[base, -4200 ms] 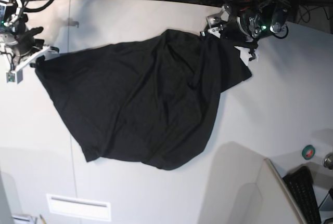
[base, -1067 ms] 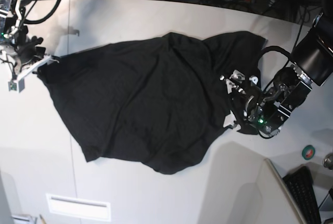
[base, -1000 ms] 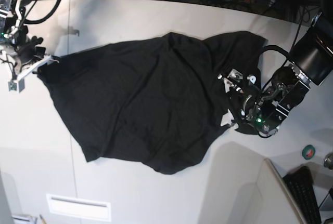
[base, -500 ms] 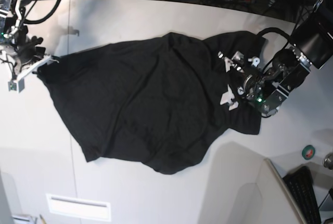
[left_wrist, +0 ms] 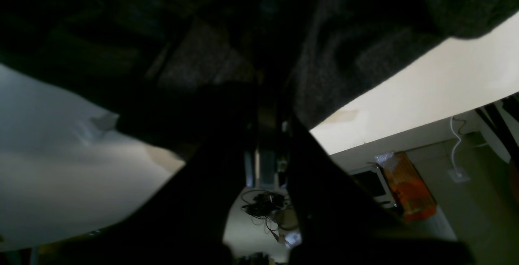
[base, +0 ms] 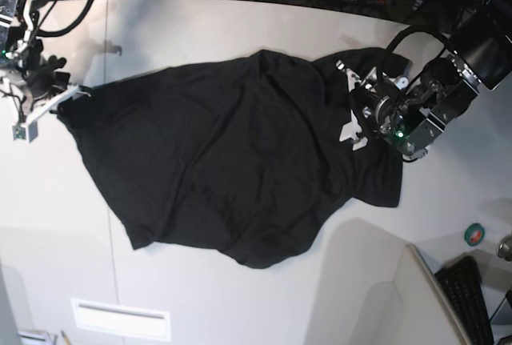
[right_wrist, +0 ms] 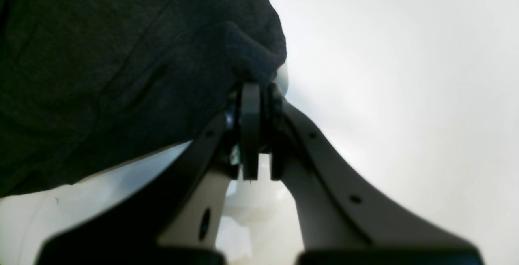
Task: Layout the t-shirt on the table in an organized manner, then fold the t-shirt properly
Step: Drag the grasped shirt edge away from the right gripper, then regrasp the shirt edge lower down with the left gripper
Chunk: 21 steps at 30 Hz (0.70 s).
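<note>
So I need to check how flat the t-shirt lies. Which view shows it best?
The base view: the whole t-shirt lies spread and wrinkled on the table. The right wrist view shows only a pinched edge; the left wrist view, dark close-up folds.

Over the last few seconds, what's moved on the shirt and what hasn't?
The left gripper left the far corner, swung down to the t-shirt's near right edge, then slid back up over the cloth and shut on it. That side now lies spread wider on the table. The right gripper has stayed shut on the opposite corner, and the main body looks unmoved.
</note>
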### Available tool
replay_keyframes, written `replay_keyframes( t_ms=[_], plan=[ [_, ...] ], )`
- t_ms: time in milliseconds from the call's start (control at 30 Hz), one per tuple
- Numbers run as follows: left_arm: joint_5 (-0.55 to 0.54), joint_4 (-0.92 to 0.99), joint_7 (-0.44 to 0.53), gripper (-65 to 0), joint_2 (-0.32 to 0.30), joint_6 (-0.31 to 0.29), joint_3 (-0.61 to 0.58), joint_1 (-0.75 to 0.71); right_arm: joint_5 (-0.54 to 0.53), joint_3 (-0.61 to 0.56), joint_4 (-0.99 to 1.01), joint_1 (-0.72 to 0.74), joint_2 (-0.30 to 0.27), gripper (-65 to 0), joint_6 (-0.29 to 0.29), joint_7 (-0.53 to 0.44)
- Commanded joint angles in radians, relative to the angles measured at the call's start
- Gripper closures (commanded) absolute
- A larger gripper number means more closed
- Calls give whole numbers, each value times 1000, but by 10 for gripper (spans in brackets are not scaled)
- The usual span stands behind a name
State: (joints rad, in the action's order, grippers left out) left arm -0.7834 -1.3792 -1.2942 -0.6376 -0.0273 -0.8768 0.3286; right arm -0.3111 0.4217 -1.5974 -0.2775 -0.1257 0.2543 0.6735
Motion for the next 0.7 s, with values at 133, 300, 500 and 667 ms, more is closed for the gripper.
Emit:
replay_keyframes(
  t_ms=[133, 300, 500, 667],
  plan=[
    [2, -15, -5, 0, -20, 3, 9, 16, -9, 6, -21, 5, -10, 0, 0, -19],
    [-1, -170, 0, 0, -75, 28, 163, -98, -9, 6, -21, 7, -10, 0, 0, -19],
    [3, -385, -8, 0, -74, 43, 661, -449, -9, 6, -21, 7, -10, 0, 0, -21],
    [5, -461, -2, 0, -32, 45, 884, -704, -9, 6, -21, 8, -10, 0, 0, -22]
  ],
)
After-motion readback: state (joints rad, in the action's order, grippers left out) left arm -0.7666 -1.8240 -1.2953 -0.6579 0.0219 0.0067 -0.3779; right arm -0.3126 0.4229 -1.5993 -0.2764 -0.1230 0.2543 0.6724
